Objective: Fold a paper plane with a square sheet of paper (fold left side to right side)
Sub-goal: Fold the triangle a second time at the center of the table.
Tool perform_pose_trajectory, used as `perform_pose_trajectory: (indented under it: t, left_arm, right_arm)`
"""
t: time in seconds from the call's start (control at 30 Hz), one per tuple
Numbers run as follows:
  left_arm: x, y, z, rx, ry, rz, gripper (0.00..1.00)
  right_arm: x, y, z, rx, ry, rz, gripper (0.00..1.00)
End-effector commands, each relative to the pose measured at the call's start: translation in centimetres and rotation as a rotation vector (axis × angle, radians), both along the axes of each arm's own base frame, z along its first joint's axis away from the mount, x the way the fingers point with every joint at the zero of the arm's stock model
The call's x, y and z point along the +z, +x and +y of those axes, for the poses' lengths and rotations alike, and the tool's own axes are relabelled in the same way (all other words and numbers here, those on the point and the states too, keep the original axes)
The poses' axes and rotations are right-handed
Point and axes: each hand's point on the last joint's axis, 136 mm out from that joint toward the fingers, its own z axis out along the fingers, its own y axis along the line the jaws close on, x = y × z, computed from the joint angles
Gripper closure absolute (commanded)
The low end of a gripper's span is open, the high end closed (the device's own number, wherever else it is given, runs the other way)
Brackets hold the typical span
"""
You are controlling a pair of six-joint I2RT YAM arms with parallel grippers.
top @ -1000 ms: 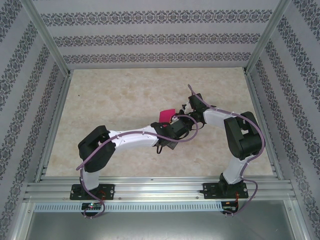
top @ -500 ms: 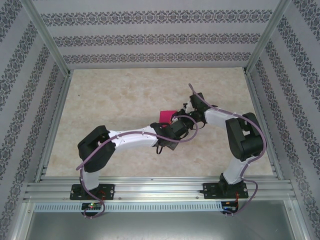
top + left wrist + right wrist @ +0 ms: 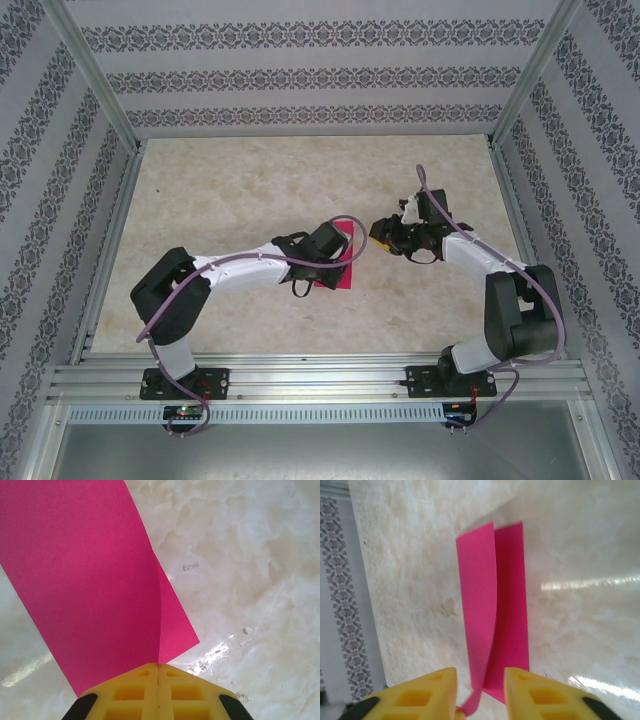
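Note:
The square sheet of paper (image 3: 346, 272), bright magenta-pink, lies mid-table, doubled over with one layer lifting off the other. My left gripper (image 3: 335, 250) sits over its left part. In the left wrist view the paper (image 3: 85, 580) runs into the seam of the yellow fingers, and the left gripper (image 3: 158, 665) is shut on it. My right gripper (image 3: 383, 238) hovers just right of the sheet. In the right wrist view the right gripper (image 3: 480, 675) stands open, the paper (image 3: 512, 605) stretching away between its fingers. A curled corner reaches the left finger (image 3: 420, 695).
The marbled beige table (image 3: 250, 190) is boxed in by patterned walls (image 3: 60, 200) on three sides. An aluminium rail (image 3: 320, 380) runs along the near edge by the arm bases. Purple cables loop off both arms.
The left gripper closed on the paper. The right arm swung out to the right, away from the left gripper.

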Motion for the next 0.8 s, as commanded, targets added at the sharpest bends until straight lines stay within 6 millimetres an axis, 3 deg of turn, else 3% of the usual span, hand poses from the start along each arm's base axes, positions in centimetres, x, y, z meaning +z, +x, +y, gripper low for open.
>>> perform_pose_trajectory:
  t: [0.0, 0.13, 0.2, 0.47, 0.77]
  left_arm:
    - [1.8, 0.6, -0.7, -0.021, -0.123, 0.011, 0.99]
    - [1.7, 1.1, 0.1, -0.007, -0.15, 0.034, 0.98]
    - [1.6, 1.4, 0.5, -0.006, -0.157, 0.043, 0.98]
    - [0.5, 2.1, 2.3, 0.027, -0.137, 0.066, 0.95]
    - [0.0, 3.1, 3.2, 0.034, -0.085, 0.056, 0.94]
  right_arm:
    - [-0.2, -1.5, 1.6, 0.066, 0.031, -0.025, 0.75]
    - [-2.1, -3.3, 3.3, 0.111, 0.013, 0.024, 0.87]
    - [-3.0, -3.9, 4.1, 0.132, 0.003, 0.041, 0.89]
    - [-6.0, -5.0, 6.1, 0.191, -0.055, 0.106, 0.9]
    - [-8.1, -5.7, 5.6, 0.207, -0.144, 0.174, 0.9]
